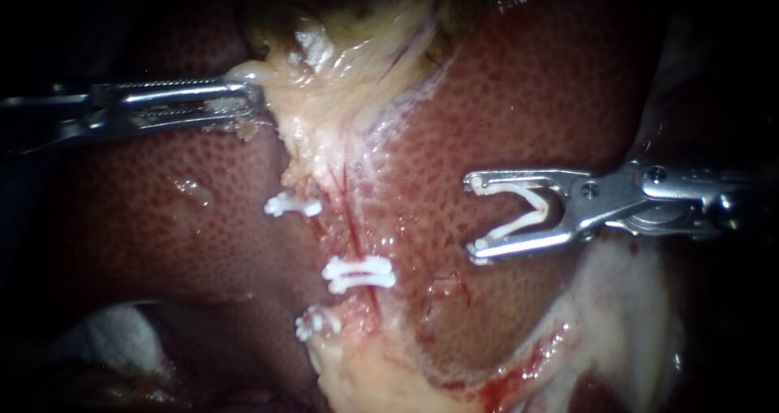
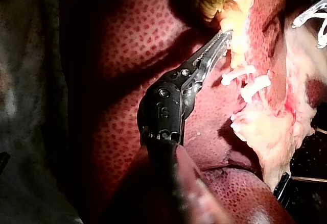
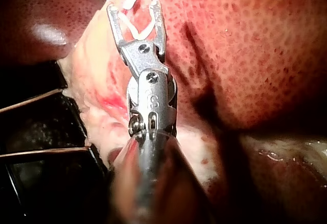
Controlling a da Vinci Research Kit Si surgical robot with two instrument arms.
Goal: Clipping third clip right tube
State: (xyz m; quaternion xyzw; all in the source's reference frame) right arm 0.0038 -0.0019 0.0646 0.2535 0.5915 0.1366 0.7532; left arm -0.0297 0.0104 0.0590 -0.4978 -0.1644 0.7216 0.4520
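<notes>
**Before the clip closes, square it to the tube**

While the left instrument (image 1: 256, 101) at ten o'clock has its jaws clamped on pale tissue (image 1: 308, 96), the right instrument (image 1: 473, 218) hangs at three o'clock over the liver (image 1: 503, 96). Its jaws stand wide, cradling a fresh clip (image 1: 537, 212). The right tube (image 1: 355, 210), which I take to be the reddish strand running twelve to six at centre, lies well apart, near several set clips (image 1: 359, 273). Best approach: travel towards nine o'clock, straddle a bare stretch, and see both tips beyond the tube before squeezing.
</notes>
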